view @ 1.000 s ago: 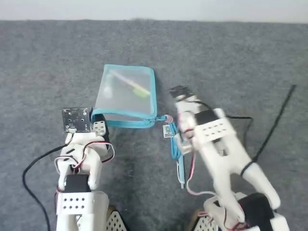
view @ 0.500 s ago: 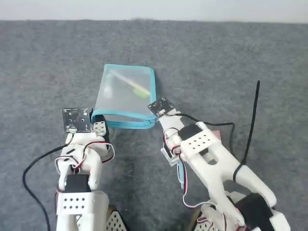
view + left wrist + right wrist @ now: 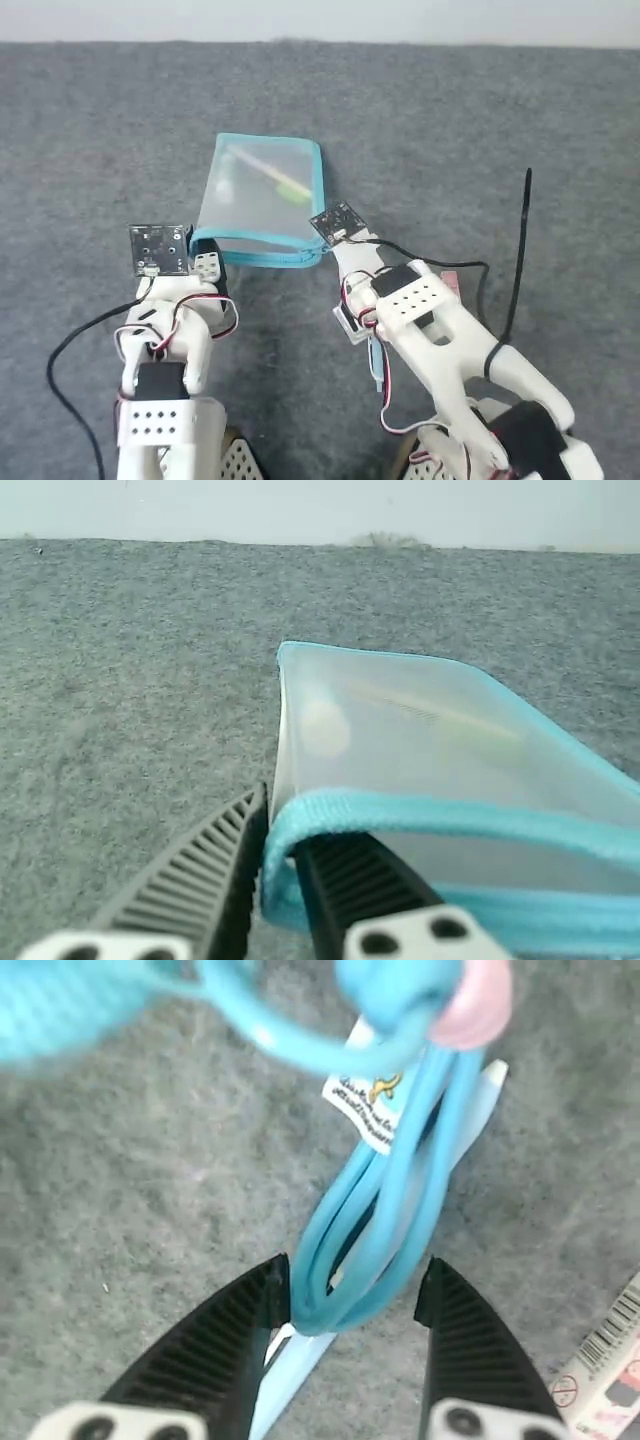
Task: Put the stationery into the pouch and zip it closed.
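A translucent pouch [image 3: 262, 200] with teal trim lies on the grey carpet, holding a yellow-green pencil [image 3: 280, 180]. My left gripper [image 3: 282, 865] is shut on the pouch's teal rim [image 3: 420, 815] at its near left corner [image 3: 205, 258]. My right gripper [image 3: 355, 1282] is open, and its fingers [image 3: 245, 1325] straddle the teal zipper cord loop [image 3: 385, 1220]. A pale blue pen [image 3: 295, 1365] lies on the carpet under the cord, and its end [image 3: 377, 368] sticks out below the right arm [image 3: 410, 300]. A white tag [image 3: 367, 1100] hangs on the cord.
A pink eraser [image 3: 452, 282] with a barcode label [image 3: 605, 1355] lies right of the right arm. A black cable [image 3: 520, 250] rises at the right. Open carpet surrounds the pouch to the left, back and right.
My right arm swung left toward the pouch's near right corner and came down over the cord and pen, then barely moved. The left arm stayed still.
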Controlling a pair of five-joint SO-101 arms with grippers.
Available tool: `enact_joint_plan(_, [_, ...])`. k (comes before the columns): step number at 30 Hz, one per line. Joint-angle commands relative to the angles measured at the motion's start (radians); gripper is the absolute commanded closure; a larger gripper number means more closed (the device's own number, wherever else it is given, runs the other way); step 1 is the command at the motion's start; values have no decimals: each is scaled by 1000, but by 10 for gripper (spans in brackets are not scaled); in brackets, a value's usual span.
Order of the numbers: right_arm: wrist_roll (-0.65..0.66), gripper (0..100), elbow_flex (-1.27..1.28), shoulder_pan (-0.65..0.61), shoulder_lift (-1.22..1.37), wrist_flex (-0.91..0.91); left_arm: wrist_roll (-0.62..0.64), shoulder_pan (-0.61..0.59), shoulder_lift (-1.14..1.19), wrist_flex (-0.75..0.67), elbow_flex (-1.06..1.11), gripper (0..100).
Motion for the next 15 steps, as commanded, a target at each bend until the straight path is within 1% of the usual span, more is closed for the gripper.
enact_joint_plan(1, [-71,803,-11,-13,-16,-24,-11,5,11,-38,-22,988])
enact_joint_plan(3, [-104,801,-23,-12,-16,-28,-11,5,12,-38,-22,988])
enact_joint_plan(7, [-140,804,-14,-10,-2,-113,-11,5,12,-37,-21,988])
enact_joint_plan(10, [-138,804,14,-7,-2,-148,-11,5,11,-37,-21,988])
enact_joint_plan(15, [-138,805,28,-5,-2,-140,-11,5,11,-37,-21,988])
